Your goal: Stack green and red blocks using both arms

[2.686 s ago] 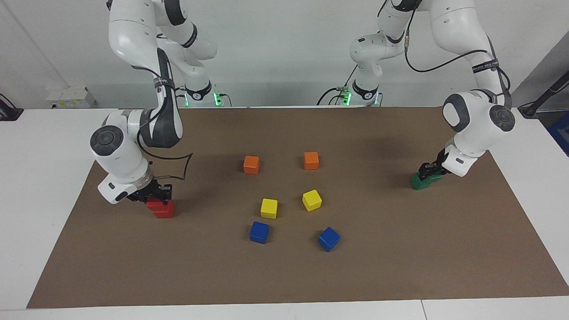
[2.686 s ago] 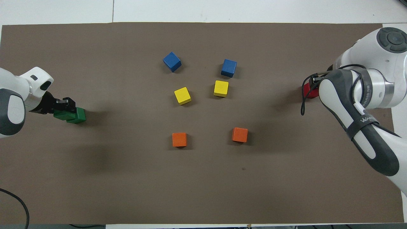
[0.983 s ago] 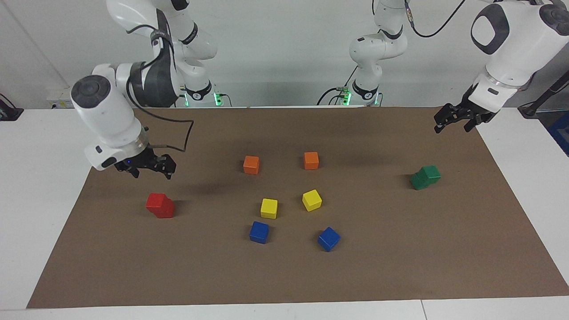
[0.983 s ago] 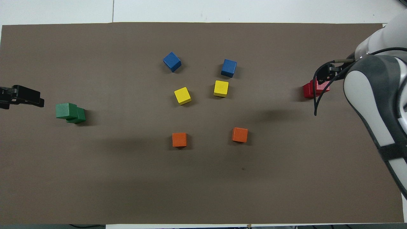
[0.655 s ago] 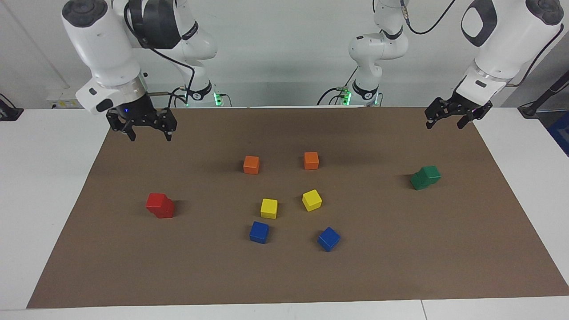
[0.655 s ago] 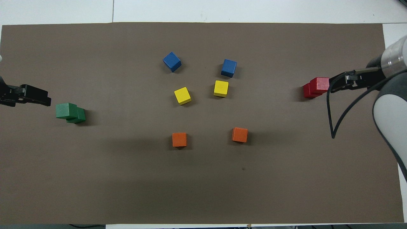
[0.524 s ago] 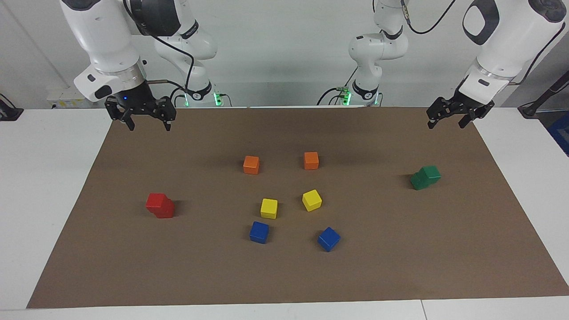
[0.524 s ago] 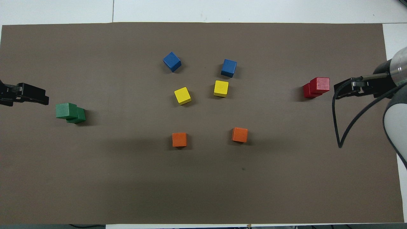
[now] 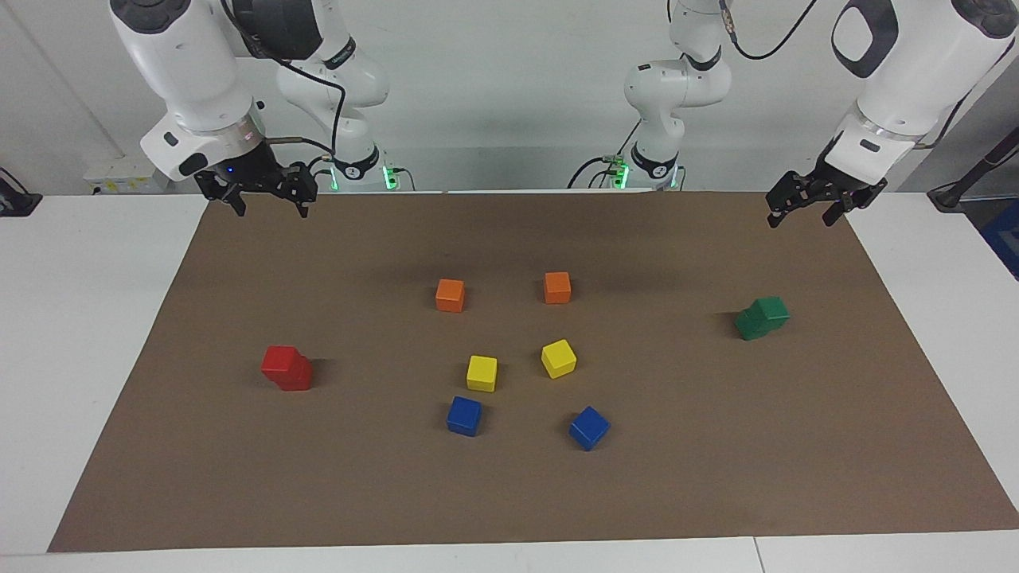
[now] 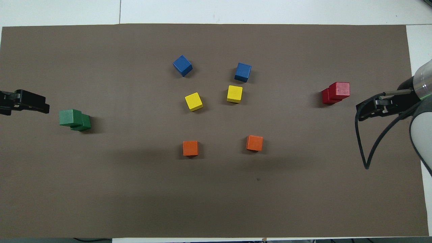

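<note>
Facing view: two matte red painted cubes [image 9: 286, 368] stacked askew toward right arm's end, two matte dark green cubes [image 9: 762, 317] likewise toward left arm's; probably light, rigid, best pinched across flat opposite faces. Right gripper [image 9: 263, 196] and left gripper [image 9: 806, 208] raised over brown mat's [image 9: 509, 493] opposite ends, fingers spread, holding nothing
</note>
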